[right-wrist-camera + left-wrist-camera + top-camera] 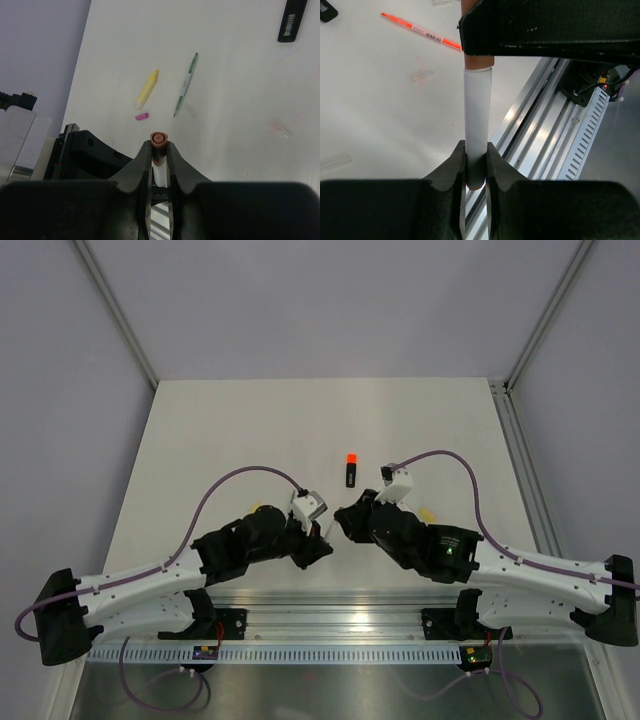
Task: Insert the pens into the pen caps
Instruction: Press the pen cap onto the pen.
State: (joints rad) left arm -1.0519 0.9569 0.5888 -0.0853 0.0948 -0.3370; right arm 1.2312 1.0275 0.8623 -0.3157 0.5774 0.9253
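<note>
Brown cap (159,138) on the end of the white pen (478,115).
Left gripper (476,170) clamps the pen, right gripper (159,152) pinches the cap; black highlighter (350,473) lies at twelve o'clock beyond them.

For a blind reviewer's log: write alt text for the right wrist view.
The right gripper is shut on a brownish-maroon cap, with a white pen meeting it inside the grip. Beyond, on the white table, lie a pale yellow highlighter, a small pink cap and a thin green-and-white pen.
</note>
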